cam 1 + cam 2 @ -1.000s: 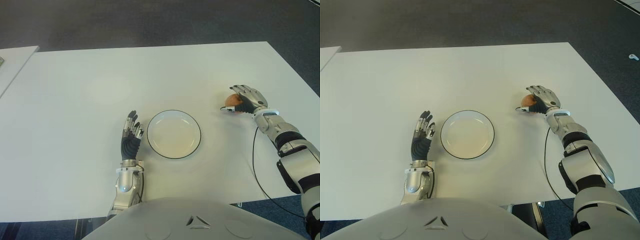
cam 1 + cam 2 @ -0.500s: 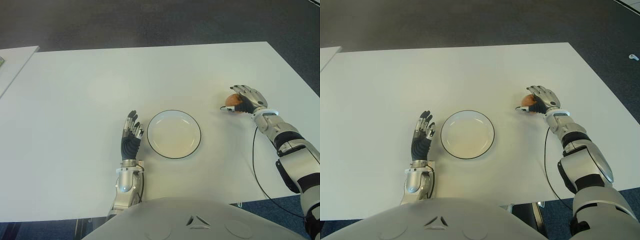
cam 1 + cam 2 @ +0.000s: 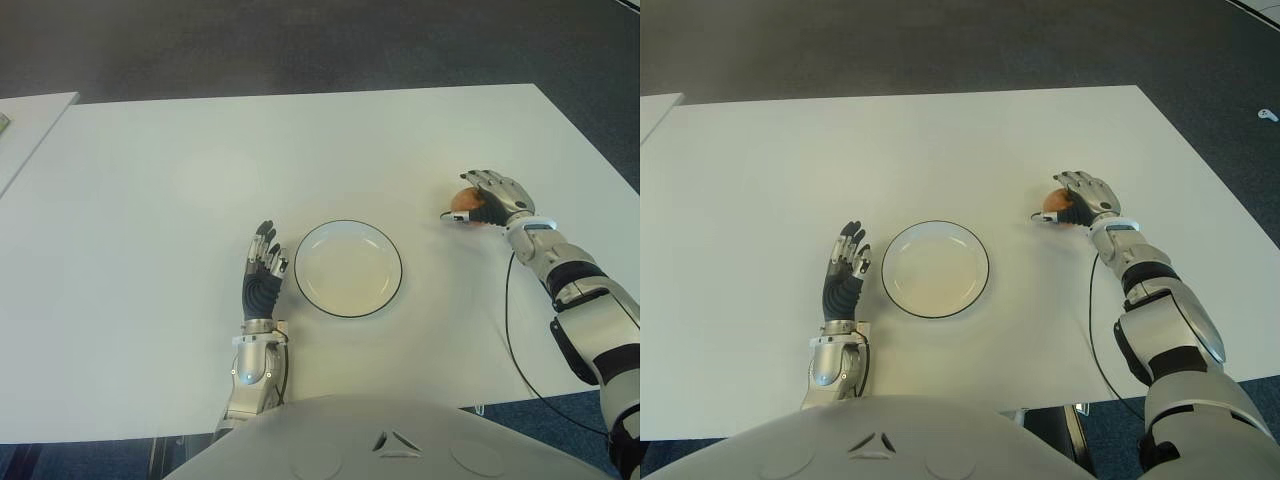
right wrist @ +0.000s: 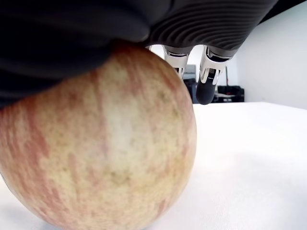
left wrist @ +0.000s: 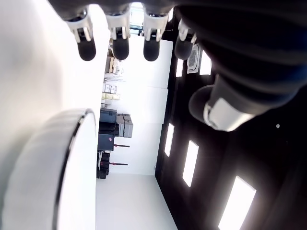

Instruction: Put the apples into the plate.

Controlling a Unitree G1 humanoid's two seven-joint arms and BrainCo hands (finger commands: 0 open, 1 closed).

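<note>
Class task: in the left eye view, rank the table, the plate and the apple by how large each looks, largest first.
1. The table, which fills most of the view.
2. The plate, empty, near the middle.
3. The apple, smallest, though the right hand covers part of it, so its full outline is hidden.

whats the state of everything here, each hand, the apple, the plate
right hand: beside the apple, palm at its right side, fingers curved past it
apple: on the table, to the right of the plate, not lifted
plate: empty, upright on the table
left hand: open, fingers straight, holds nothing, shows left of the plate
</note>
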